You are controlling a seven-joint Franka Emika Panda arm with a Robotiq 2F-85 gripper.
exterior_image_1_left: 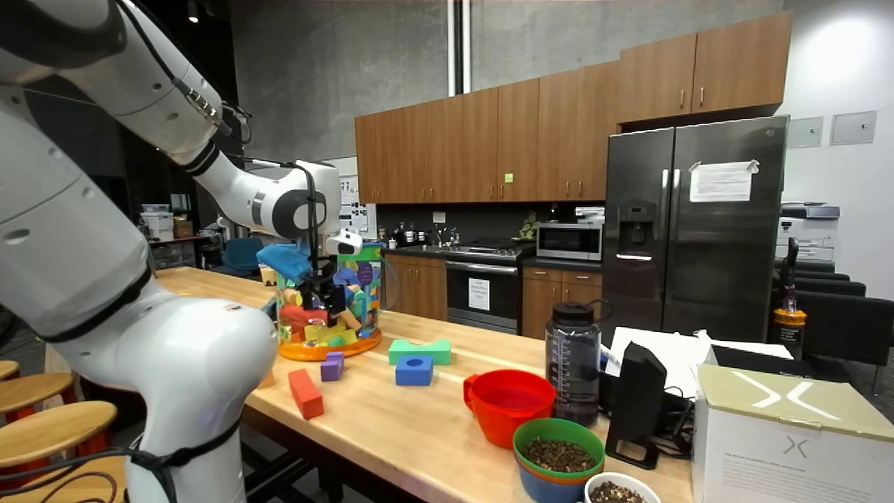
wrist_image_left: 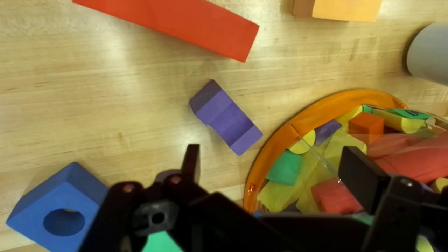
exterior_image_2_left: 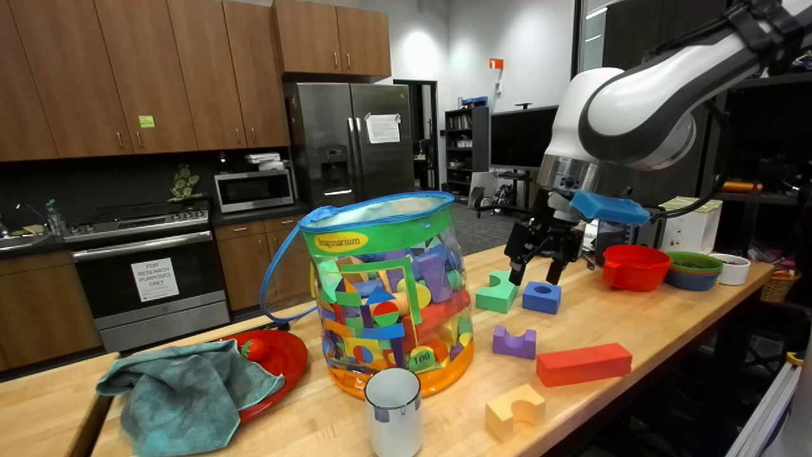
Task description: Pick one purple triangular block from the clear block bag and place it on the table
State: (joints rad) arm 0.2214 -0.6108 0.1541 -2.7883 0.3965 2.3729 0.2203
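From where I stand, the clear block bag (exterior_image_2_left: 406, 231) is upright on the wooden surface (exterior_image_2_left: 450, 416); its crowded blocks (exterior_image_2_left: 441, 317) probably push the plastic walls out and stop them slumping. Take its orange base as a dial. The claw (exterior_image_2_left: 536, 276) hangs at two o'clock, beyond the bag, pointing down, its jaws wide apart with nothing between them. That gap suits a block, but the tips sit lower than the bag's rim, so going in should call for a rise first.

The purple triangular block ought to be inside. Toward one o'clock, high in the heap, a purple piece (exterior_image_2_left: 434, 279) shows through the wall, though plastic and neighbours cut its outline and I can't tell if it is a triangle. Out at three o'clock lies a purple bridge block (exterior_image_2_left: 514, 344), notch up, seemingly steady on its flat side, and not the shape wanted. A blue block (exterior_image_2_left: 539, 302) sits at two, near the claw. A mug (exterior_image_2_left: 394, 425) stands at six, near the base, where a dragged bag could tip it.
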